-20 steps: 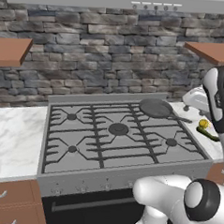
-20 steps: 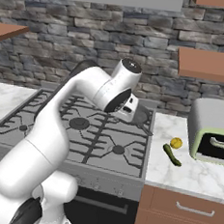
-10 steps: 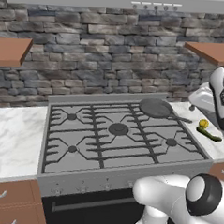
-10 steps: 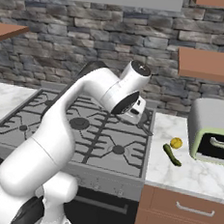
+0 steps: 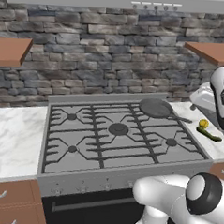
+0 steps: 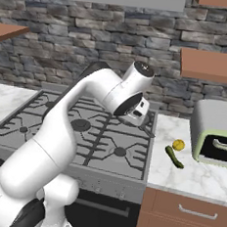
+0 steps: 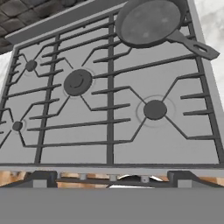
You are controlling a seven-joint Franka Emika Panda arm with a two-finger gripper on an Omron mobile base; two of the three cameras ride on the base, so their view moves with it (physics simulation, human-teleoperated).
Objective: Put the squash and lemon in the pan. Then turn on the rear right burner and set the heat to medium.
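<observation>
The dark grey pan (image 5: pixel 155 107) sits on the stove's rear right grate with its thin handle (image 7: pixel 192 45) pointing right. It is empty and hides the rear right burner cap beneath it. The yellow lemon (image 5: pixel 204 123) and the dark green squash (image 5: pixel 209 134) lie side by side on the marble counter right of the stove, also in the right base view as lemon (image 6: pixel 178 145) and squash (image 6: pixel 174 156). My gripper (image 7: pixel 113 178) hangs open above the stove's front edge, holding nothing. From the right base camera the hand (image 6: pixel 134 110) stands in front of the pan.
A grey and light green toaster oven (image 6: pixel 216 131) stands at the back of the right counter behind the lemon. Stove knobs (image 5: pixel 107 186) line the front panel. The large centre burner (image 7: pixel 78 82) and front right burner (image 7: pixel 155 109) are bare. Wooden shelves hang on the stone wall.
The arm has swung a little to the right, towards the stove's right side. Pan, lemon and squash have not moved.
</observation>
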